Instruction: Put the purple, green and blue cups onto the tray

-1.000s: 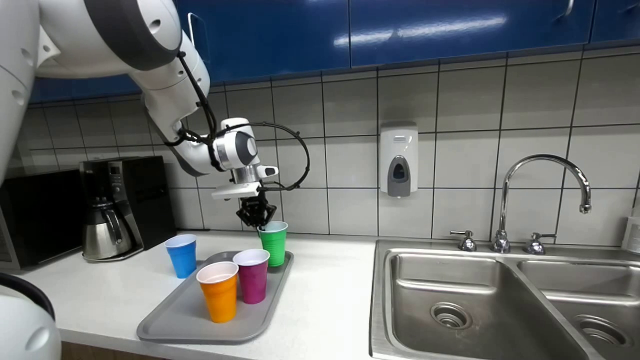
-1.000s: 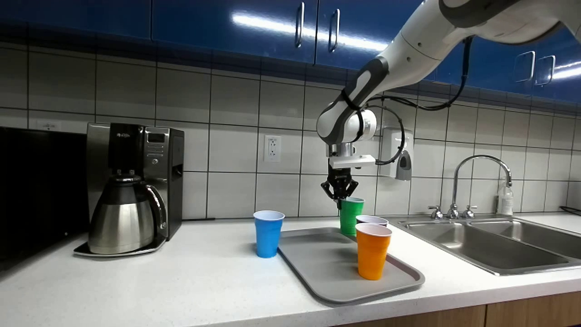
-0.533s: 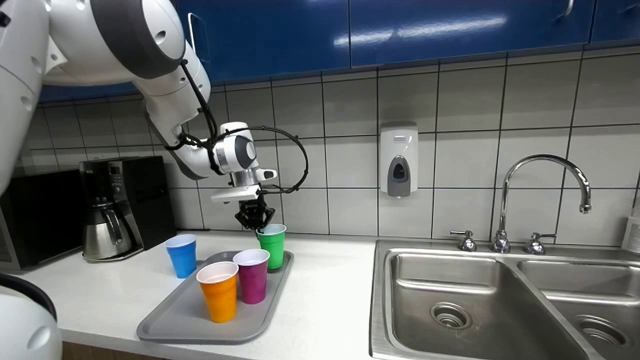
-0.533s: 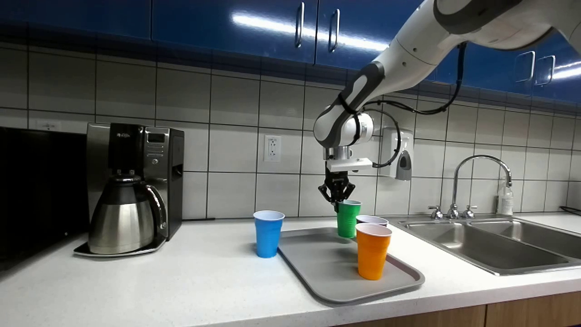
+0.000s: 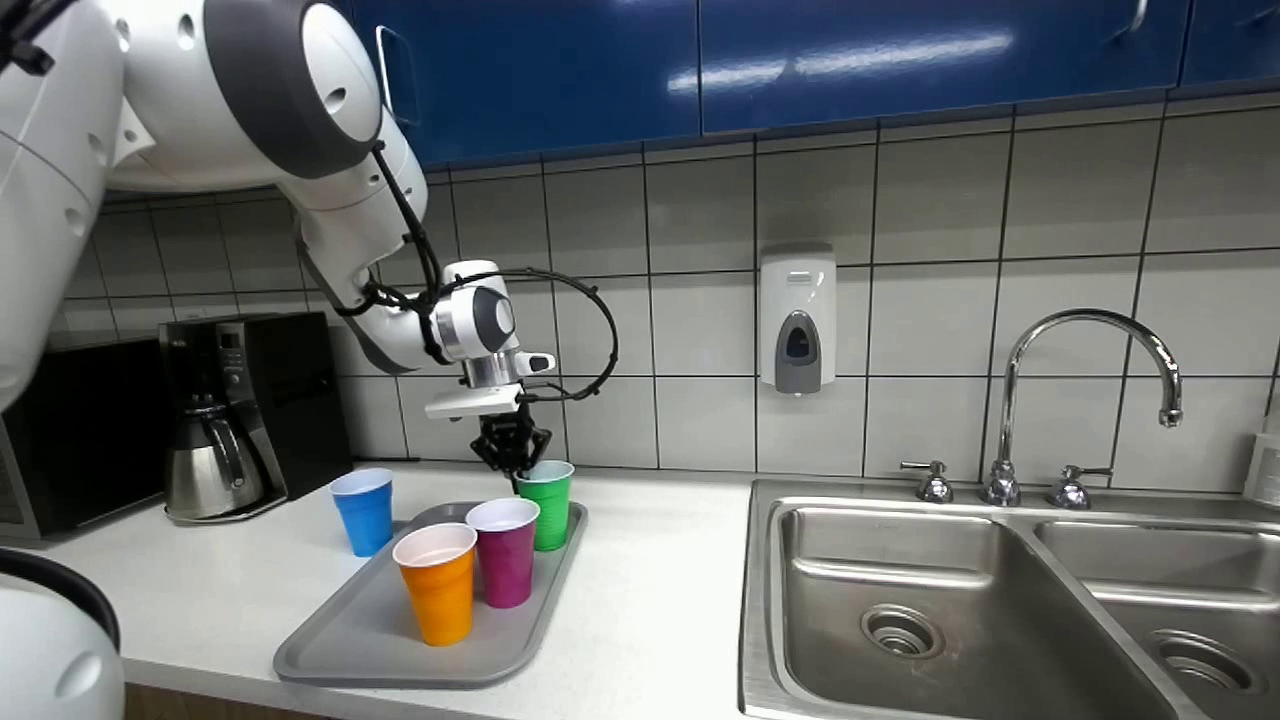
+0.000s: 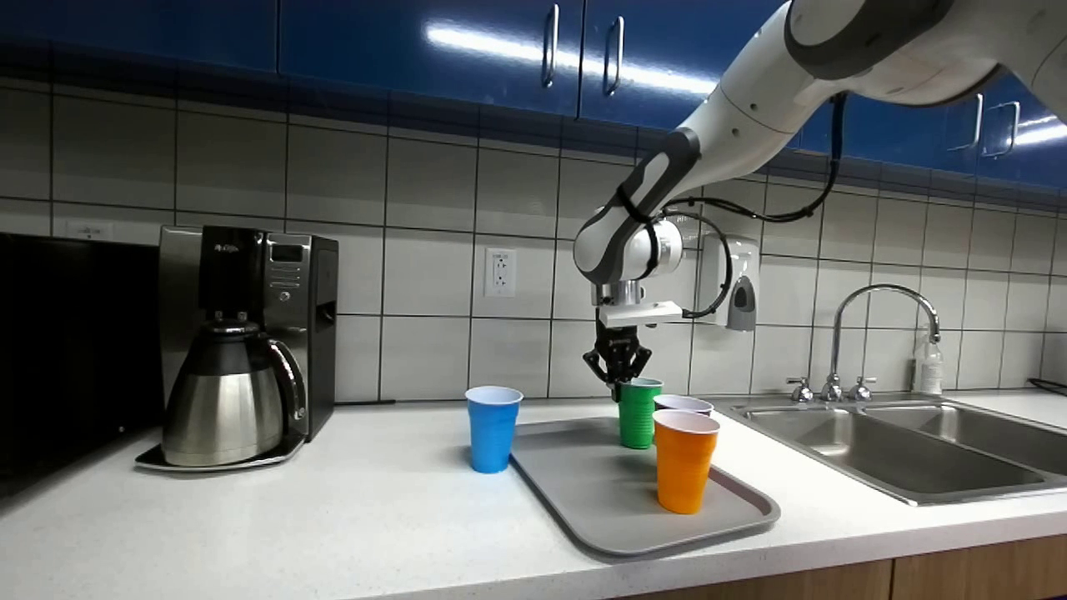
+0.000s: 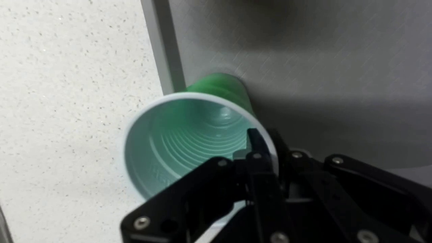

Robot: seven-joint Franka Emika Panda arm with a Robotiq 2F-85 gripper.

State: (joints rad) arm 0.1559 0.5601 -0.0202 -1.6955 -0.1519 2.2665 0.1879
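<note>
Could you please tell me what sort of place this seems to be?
Most likely a kitchen, perhaps an office break room: there is a double steel sink, a coffee maker and what looks like a wall-mounted soap dispenser.

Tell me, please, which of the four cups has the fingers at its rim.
The green cup: the fingers straddle its rim, one inside, one outside; the blue cup, orange cup and purple cup stand apart from them.
</note>
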